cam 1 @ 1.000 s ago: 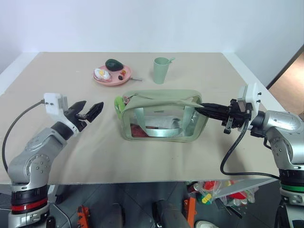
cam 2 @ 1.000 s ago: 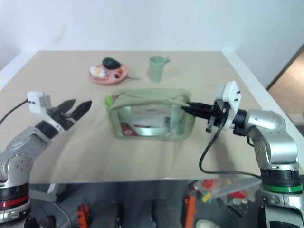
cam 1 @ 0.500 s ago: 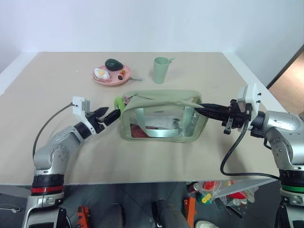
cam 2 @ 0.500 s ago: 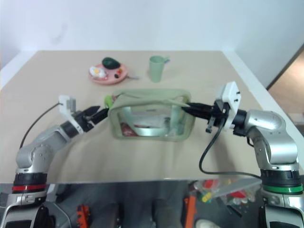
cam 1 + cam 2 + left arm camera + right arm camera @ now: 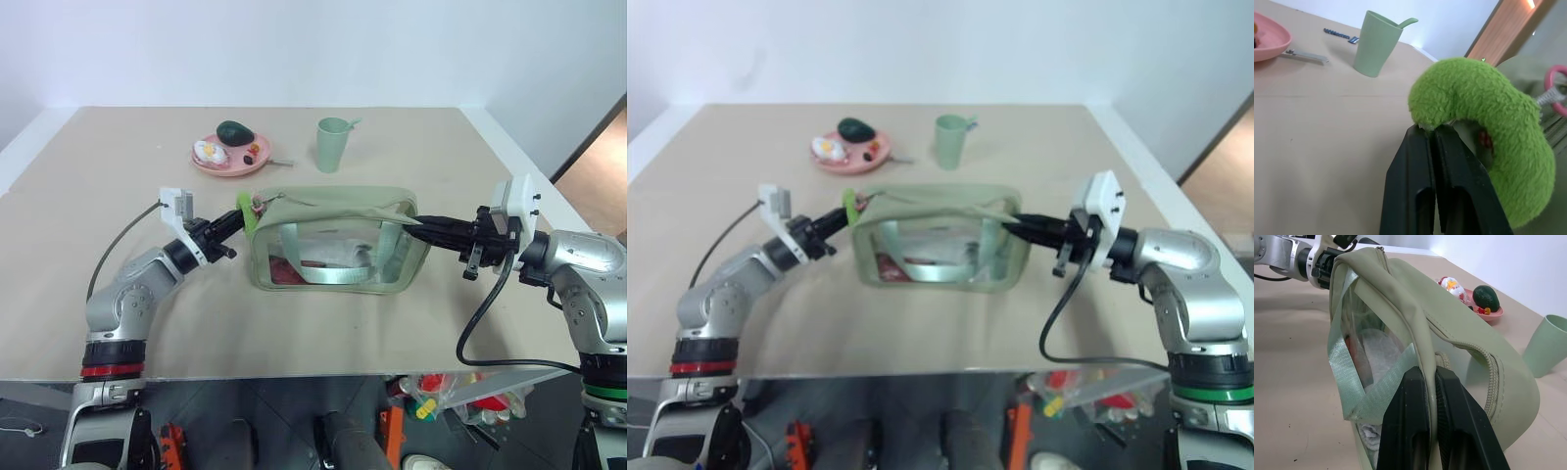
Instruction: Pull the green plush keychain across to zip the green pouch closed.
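The left gripper (image 5: 844,217) pinches the green plush keychain (image 5: 851,207) at the green pouch's (image 5: 939,235) left end; the right gripper (image 5: 1012,223) clamps the pouch's right end.

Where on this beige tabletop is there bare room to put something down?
Bare: the beige table at its far-left corner, the wide strip in front of the sage-green fabric pouch, and the far-right area beyond the pale green cup. Crowded: around the pink plate and at both pouch ends, where grippers hold.
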